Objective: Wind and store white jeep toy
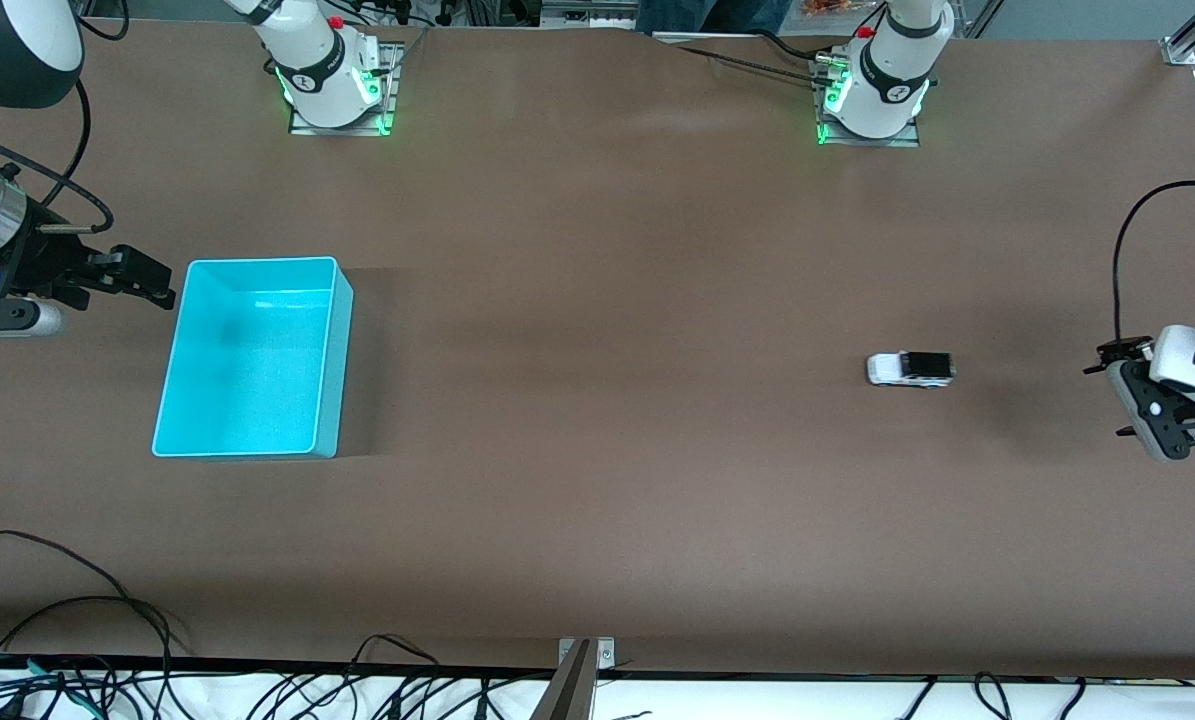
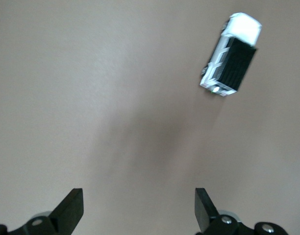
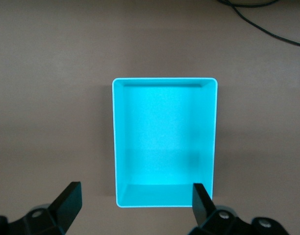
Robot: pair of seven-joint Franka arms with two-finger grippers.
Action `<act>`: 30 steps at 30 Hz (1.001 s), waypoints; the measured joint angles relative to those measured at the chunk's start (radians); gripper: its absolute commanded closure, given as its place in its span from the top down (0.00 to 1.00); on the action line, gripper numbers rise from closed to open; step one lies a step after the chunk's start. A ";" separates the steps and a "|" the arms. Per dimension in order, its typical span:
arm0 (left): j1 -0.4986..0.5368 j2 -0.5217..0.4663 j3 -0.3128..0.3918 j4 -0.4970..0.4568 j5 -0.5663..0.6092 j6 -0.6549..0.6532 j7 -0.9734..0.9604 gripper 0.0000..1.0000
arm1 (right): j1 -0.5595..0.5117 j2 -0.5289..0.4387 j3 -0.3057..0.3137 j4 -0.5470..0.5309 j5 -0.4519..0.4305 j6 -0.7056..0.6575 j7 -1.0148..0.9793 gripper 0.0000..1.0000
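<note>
R gripper (image 1: 127, 275) hung by the bin's (image 1: 332, 340) end toward the right arm, jaws wide, holding nothing; that arm waited. Bin was empty. Jeep (image 1: 910, 369) sat on its wheels on the bare table (image 1: 597, 500) toward the left arm's end, well apart from the bin. L gripper (image 1: 1122, 390) hovered near the jeep, not touching, jaws wide, empty. Step looked like the approach, nothing wound or stored yet. Next: L gripper needs to line up over the jeep, drop and close on its body.
</note>
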 measured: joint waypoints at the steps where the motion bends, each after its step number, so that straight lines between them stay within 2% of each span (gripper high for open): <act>1: -0.005 0.000 -0.003 0.006 -0.010 -0.003 -0.034 1.00 | -0.001 0.000 -0.001 0.000 0.000 -0.001 0.000 1.00; 6: -0.039 0.000 -0.015 0.034 -0.063 -0.011 -0.198 1.00 | -0.006 0.000 -0.004 0.000 0.000 -0.002 0.000 1.00; 13: -0.096 0.000 -0.018 0.070 -0.071 -0.030 -0.400 1.00 | -0.009 0.000 -0.004 0.000 0.000 -0.012 0.000 1.00; 23: -0.183 -0.003 -0.021 0.151 -0.072 -0.201 -0.775 1.00 | -0.009 0.000 -0.004 0.000 0.000 -0.022 -0.005 1.00; 30: -0.233 -0.034 -0.039 0.158 -0.072 -0.279 -0.994 1.00 | -0.009 0.000 -0.004 0.000 0.000 -0.024 -0.005 1.00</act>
